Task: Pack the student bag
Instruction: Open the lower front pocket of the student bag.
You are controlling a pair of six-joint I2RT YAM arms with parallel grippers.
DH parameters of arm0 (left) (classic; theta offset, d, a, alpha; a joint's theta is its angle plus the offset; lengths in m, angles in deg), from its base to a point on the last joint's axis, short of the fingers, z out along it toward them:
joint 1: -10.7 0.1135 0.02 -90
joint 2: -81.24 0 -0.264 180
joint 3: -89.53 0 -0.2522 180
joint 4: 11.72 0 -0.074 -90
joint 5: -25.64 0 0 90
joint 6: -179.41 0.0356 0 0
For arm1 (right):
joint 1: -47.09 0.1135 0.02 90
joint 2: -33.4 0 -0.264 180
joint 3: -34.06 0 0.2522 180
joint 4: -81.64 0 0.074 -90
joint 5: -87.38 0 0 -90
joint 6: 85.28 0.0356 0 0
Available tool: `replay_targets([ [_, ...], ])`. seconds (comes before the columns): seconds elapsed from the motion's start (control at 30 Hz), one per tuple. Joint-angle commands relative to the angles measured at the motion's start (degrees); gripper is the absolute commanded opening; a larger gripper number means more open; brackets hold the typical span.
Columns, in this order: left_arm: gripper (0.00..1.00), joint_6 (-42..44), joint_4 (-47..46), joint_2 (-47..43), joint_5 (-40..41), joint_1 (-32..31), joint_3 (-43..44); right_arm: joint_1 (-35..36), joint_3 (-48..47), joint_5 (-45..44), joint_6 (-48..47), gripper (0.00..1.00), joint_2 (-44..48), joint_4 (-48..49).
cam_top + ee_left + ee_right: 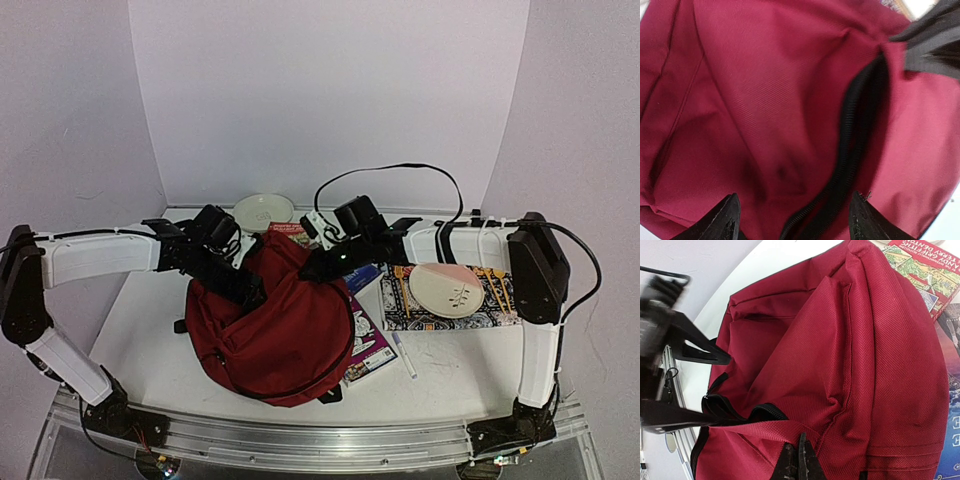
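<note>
- Right gripper (pixel 799 452) pinched shut on a fold of the bag (pixel 275 335) beside the zip (pixel 850 135); left gripper (pixel 794 200) spread apart over that zip, holding nothing.
- Bag sits mid-table between the arms, its right edge overlapping a book (pixel 368 350).
- Risk: the thin pinch (soft cloth) could slide out, and the mouth would sag shut.
- Risk: left fingers might snag the zip tape, or press the cloth down rather than part it.
- Risk: pulling the overlapped book could drag the bag along.
- Bag: zip only partly open; no contents visible through the slit. Red book (pixel 920 265) also lies outside.
- Plate (pixel 445 288) on its mat (pixel 400 310) looks bare.
</note>
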State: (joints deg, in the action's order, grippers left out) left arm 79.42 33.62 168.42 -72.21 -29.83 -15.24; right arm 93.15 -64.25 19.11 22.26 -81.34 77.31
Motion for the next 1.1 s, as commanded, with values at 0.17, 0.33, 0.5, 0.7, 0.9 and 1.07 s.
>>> replay_targets([
  [0.17, 0.77, 2.3, 0.0, 1.0, -1.2, 0.1, 0.0, 0.2, -0.4, 1.3, -0.1, 0.00, 3.1, 3.2],
  [0.33, 0.77, 2.5, 0.1, 2.1, 0.5, 0.1, 0.2, 0.2, -0.5, 1.4, 0.0, 0.00, 3.1, 3.2],
  [0.5, 0.61, 0.2, -0.1, 0.7, -4.6, -0.8, 0.9, 0.3, 0.3, 0.8, 0.8, 0.07, 3.6, 3.3],
  [0.7, 0.43, -3.6, -1.7, -0.1, -5.2, -5.9, -0.6, 0.7, 0.9, -1.6, 3.1, 0.23, 4.2, 3.4],
  [0.9, 0.33, -7.4, -4.2, -0.8, -4.5, -9.0, -2.1, 1.4, 2.2, -5.1, 8.2, 0.38, 5.2, 3.4],
  [1.07, 0.31, -10.0, -10.1, -0.1, -6.7, -9.8, -5.5, 2.3, 3.2, -7.9, 12.7, 0.52, 5.9, 3.1],
])
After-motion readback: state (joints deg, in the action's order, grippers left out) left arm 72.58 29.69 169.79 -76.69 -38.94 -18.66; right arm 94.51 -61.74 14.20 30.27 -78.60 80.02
